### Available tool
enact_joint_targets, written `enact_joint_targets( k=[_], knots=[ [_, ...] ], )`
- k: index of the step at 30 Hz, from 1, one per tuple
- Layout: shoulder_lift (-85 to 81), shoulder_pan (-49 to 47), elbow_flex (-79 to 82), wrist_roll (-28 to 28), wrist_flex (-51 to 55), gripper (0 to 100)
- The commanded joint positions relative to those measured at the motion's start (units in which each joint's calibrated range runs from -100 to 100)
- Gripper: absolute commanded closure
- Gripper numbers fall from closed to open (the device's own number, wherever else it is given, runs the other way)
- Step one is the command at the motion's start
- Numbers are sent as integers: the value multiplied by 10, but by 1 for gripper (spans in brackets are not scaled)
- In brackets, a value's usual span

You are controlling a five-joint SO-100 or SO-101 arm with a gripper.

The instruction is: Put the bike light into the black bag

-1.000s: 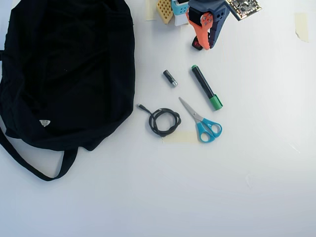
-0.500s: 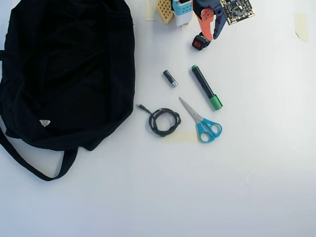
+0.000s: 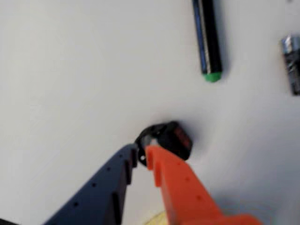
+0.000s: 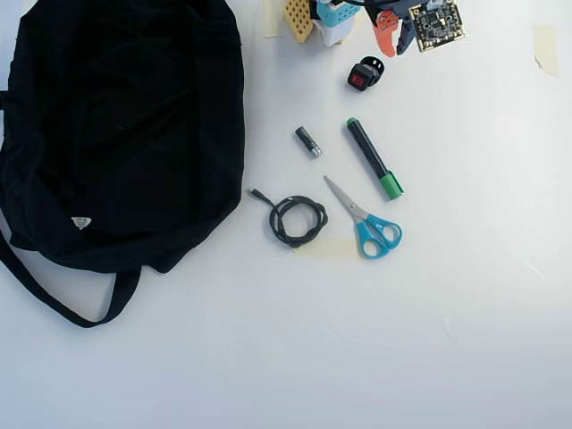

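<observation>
My gripper [image 3: 141,154], one dark blue finger and one orange, is reaching up from the bottom of the wrist view with its tips nearly together and nothing between them. They are hovering at the rubber loop of the bike light [image 3: 171,139], which is lying on the white table [image 3: 70,70]. Its red lens is facing right, the loop toward my fingertips. A black marker [image 3: 207,40] with a green end is lying above it, a small black cylinder [image 3: 293,65] at the right edge.

In the overhead view, the gripper [image 4: 393,37] is sitting at the top edge, the bike light [image 4: 362,74] just below it, red lens up, its short axis running diagonally. The black bag [image 4: 125,134] is lying well apart at left. I judge the light small, light and rigid, its strap soft; I would be pinching the chunky body across its sides.
</observation>
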Motion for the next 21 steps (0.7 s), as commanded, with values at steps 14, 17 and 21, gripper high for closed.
enact_joint_targets(
  k=[14, 17, 21],
  knots=[
    [-11, -72, 90, -85, -92, 98],
    [-11, -70, 104, -80, -117, 98],
    [-11, -66, 131, -56, -161, 98]
  ],
)
